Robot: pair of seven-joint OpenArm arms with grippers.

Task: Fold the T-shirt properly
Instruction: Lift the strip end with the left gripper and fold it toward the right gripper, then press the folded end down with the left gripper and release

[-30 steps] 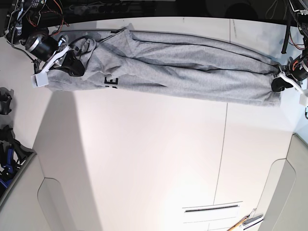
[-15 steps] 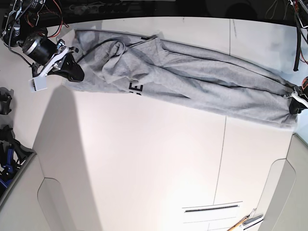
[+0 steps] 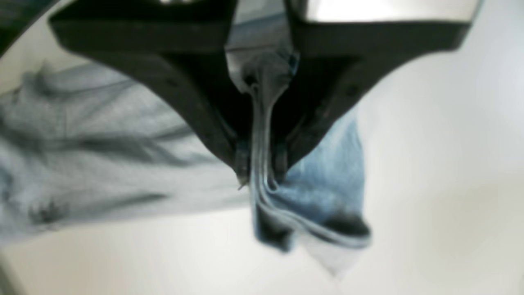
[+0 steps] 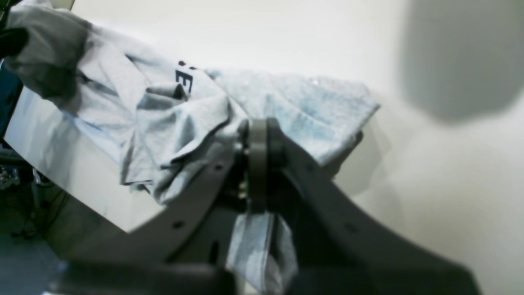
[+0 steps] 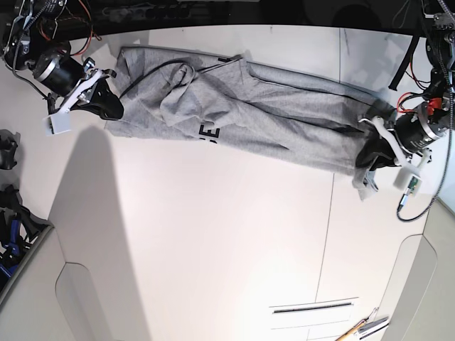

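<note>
The grey T-shirt [image 5: 270,121] lies bunched into a long band across the far part of the white table [image 5: 213,241], with a black letter "E" [image 5: 207,133] showing near its middle. In the base view my right gripper [image 5: 110,108] hovers over the band's left end and my left gripper [image 5: 371,162] holds its right end. The left wrist view shows the left gripper [image 3: 258,174] shut on a thick fold of grey cloth [image 3: 319,192]. From the right wrist camera, the right gripper [image 4: 258,137] is shut and empty above the T-shirt [image 4: 184,123], lettering [image 4: 184,82] beyond it.
A narrow slot [image 5: 313,307] and some hand tools [image 5: 366,327] sit at the table's near right. Dark gear [image 5: 11,213] lines the left edge. A seam [image 5: 328,234] runs down the tabletop. Cables hang by both arms at the far corners.
My left gripper has swung inward from the table's right edge, carrying its end of the T-shirt, so the band is shorter and slacker. The right gripper has barely moved.
</note>
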